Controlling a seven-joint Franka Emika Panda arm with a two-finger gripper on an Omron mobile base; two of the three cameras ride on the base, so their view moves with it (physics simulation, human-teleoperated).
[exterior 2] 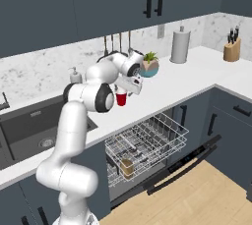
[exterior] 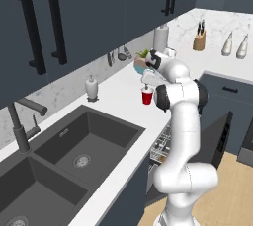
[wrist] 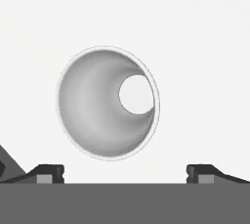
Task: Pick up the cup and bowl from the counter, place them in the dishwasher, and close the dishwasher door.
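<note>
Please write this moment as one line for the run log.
gripper: open, above cup | cup: upright on counter | dishwasher door: open

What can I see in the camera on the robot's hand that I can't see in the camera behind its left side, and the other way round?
The hand view alone looks straight down into the cup: its pale grey inside and round white bottom, with the gripper open, its fingertips wide apart on either side of the cup.

The left base view alone takes in the room: the dark double sink, soap dispenser, plant pot, knife block and the open dishwasher.

Both show the cup, red from outside, on the white counter.
</note>
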